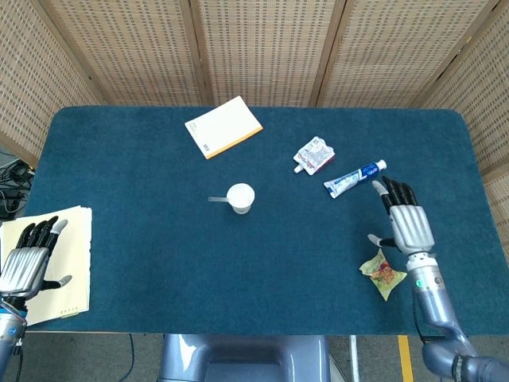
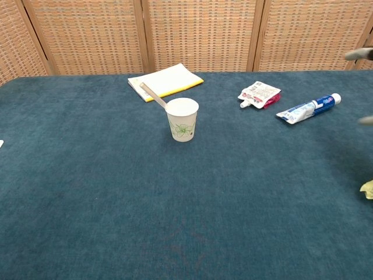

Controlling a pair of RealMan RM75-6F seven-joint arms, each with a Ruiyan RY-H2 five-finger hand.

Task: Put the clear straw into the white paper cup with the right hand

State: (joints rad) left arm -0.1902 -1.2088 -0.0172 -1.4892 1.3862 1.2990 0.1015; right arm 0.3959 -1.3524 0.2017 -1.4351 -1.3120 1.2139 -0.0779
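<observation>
The white paper cup (image 1: 240, 197) (image 2: 182, 119) stands upright near the middle of the blue table. The clear straw (image 1: 217, 199) (image 2: 152, 95) leans in it, its free end sticking out over the rim to the left. My right hand (image 1: 404, 223) hovers far to the right of the cup, open with fingers spread and holding nothing; only blurred fingertips (image 2: 360, 54) show at the right edge of the chest view. My left hand (image 1: 28, 261) rests open at the far left over a cream pad, empty.
A yellow-edged notepad (image 1: 223, 126) lies behind the cup. A small pouch (image 1: 314, 154) and a toothpaste tube (image 1: 355, 178) lie at the right. A crumpled yellow-green wrapper (image 1: 382, 274) sits just below my right hand. A cream pad (image 1: 60, 263) overhangs the left table edge.
</observation>
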